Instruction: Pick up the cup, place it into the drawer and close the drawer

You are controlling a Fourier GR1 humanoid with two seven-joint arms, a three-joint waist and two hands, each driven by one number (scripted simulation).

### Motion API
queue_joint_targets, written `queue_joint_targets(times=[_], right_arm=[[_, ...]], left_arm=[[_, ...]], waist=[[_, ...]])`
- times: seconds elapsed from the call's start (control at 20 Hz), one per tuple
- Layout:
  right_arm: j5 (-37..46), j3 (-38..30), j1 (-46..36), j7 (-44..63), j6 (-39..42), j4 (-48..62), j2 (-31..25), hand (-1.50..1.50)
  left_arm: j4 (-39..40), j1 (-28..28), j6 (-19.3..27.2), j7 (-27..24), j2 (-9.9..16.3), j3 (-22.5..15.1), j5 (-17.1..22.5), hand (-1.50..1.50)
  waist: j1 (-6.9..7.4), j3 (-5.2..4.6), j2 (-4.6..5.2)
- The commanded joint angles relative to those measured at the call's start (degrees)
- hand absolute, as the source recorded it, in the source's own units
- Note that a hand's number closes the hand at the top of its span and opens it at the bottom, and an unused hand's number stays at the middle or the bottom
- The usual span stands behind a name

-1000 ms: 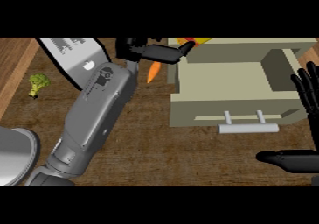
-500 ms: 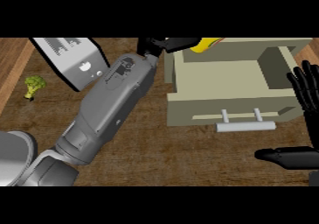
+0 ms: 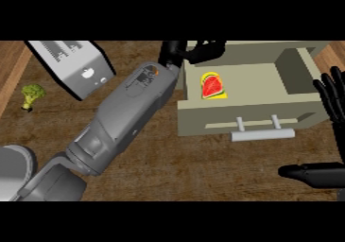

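**Now: cup in the drawer, our left hand above its back edge**

Our cup (image 3: 213, 87), yellow with a red patch, lies on its side inside the open drawer (image 3: 300, 101), near its left wall. Our left hand (image 3: 195, 49) hovers at the drawer's rear left corner, fingers spread and holding nothing. Our right hand (image 3: 335, 101) rests open at the right edge. A broccoli floret (image 3: 31, 93) sits on the wooden surface (image 3: 202, 165).

Drawer (image 3: 300, 61) open; cup (image 3: 214, 86) lies at its 9 o'clock end, floor free toward 3 o'clock. Left hand (image 3: 192, 49) overhangs the 11 o'clock rim. Right hand (image 3: 335, 97) flanks at 3 o'clock. Handle (image 3: 262, 134) projects at 6 o'clock.
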Motion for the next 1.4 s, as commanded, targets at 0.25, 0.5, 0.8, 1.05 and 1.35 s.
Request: queue_joint_targets(times=[0.25, 0.5, 0.8, 1.05, 1.35], right_arm=[[0.6, 0.1, 0.2, -2.0, 1.2, 1.9, -0.5, -1.50], [-0.4, 0.6, -4.1, 1.4, 0.0, 1.7, -0.3, -1.50], [-5.4, -1.7, -3.2, -0.9, 2.6, 2.8, -0.3, -1.50], [-12.1, -0.3, -4.5, 1.6, 7.9, 3.4, -1.2, 1.50], [-6.0, 0.8, 2.4, 2.1, 11.7, -5.7, -6.7, 1.50]], left_arm=[[4.3, -0.7, 1.8, 2.7, 0.0, -11.6, 2.3, -1.50], [5.0, -0.7, 4.7, 4.5, 0.0, -16.9, 2.0, -1.50], [1.7, 1.7, 7.7, -1.9, 0.0, -16.9, 5.3, -1.50], [-1.3, 0.5, 9.0, -4.9, 0.0, -14.9, 9.2, -1.50], [-3.7, -1.1, 8.4, -2.6, 0.0, -11.9, 9.8, -1.50]], waist=[[-1.52, 0.04, 0.40], [-1.54, 0.03, 0.52], [-1.26, 0.00, 0.39], [-0.80, -0.01, 0.32], [2.00, -0.07, -0.76]])
